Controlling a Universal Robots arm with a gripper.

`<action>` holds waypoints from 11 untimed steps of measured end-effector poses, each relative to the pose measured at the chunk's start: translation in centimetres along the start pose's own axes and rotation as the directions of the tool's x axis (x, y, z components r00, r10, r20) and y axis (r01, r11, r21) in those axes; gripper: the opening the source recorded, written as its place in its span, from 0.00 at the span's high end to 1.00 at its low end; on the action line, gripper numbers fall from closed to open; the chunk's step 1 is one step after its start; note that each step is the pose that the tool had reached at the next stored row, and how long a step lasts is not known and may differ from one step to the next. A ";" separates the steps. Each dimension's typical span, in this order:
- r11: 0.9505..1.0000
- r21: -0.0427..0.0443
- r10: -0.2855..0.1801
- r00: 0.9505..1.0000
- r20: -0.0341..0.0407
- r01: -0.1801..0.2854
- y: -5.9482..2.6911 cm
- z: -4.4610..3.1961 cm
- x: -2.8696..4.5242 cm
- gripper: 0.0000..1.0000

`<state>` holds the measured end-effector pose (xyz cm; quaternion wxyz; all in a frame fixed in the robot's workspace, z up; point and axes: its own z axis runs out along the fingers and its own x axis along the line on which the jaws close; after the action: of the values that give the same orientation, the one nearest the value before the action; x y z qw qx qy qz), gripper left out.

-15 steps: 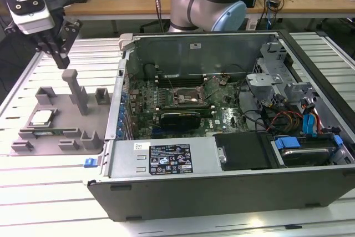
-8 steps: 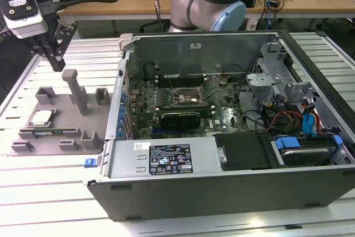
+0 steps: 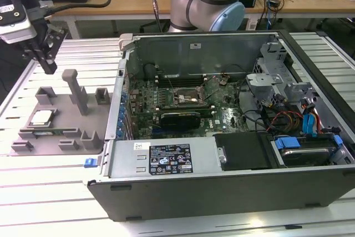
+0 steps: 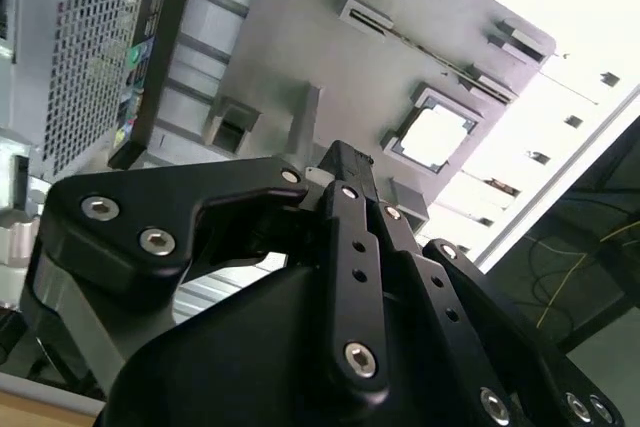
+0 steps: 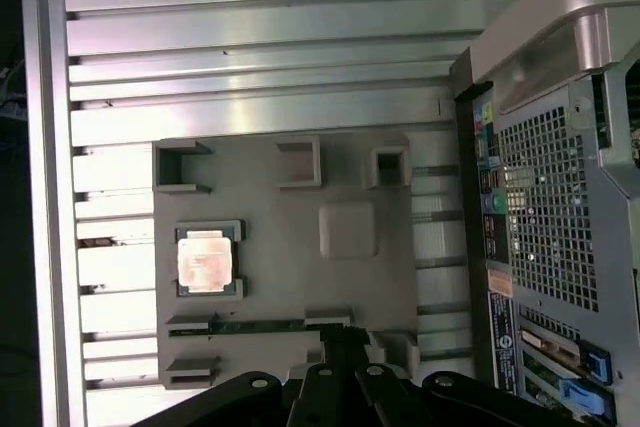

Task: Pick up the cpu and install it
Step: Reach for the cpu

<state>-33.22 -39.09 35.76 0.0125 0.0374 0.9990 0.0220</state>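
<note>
My gripper [image 3: 50, 66] hung over the far end of the grey tray [image 3: 62, 121], which sat on the slatted table at the exterior view's left of the open case [image 3: 166, 192]. It was clenched shut, but it carried nothing. The cpu [image 3: 41, 117] lay flat in its square nest on the tray's left part, nearer than my gripper and apart from it. I judged the step in hand to be the approach to the chip. Doing it well meant centring over the nest, squaring my wrist to the chip's edges, coming down plumb, and taking the chip by its thin rim so that it lifted level without scraping the nest walls or catching the tall post [image 3: 75, 88] beside it. The exterior view gave me what the wrist cameras lacked: my height over the tray, and the socket [image 3: 186, 98] deep inside the case, well apart to the right. The first wrist view looked straight down on the cpu [image 5: 208, 260], so I could read its outline against the nest corners, with a green memory stick [image 5: 255, 325] in the slot just beside it. The second wrist view looked along my gripper [image 4: 345, 159] and showed the cpu [image 4: 433, 137] off to one side of its tip, not under it.
</note>
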 end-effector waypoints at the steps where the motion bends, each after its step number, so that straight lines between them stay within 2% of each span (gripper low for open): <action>1: 1.000 0.000 0.000 1.000 0.000 0.000 0.05 0.27 0.78 0.89; 6: 1.000 0.000 0.000 1.000 0.000 0.000 0.14 0.73 2.17 0.89; 8: 1.000 0.000 0.000 1.000 0.000 0.000 0.24 1.00 2.97 0.89; 11: 1.000 0.000 0.000 1.000 0.000 0.000 0.41 1.25 3.46 0.89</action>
<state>-36.60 -38.37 34.44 0.0125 0.0374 0.9990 0.0220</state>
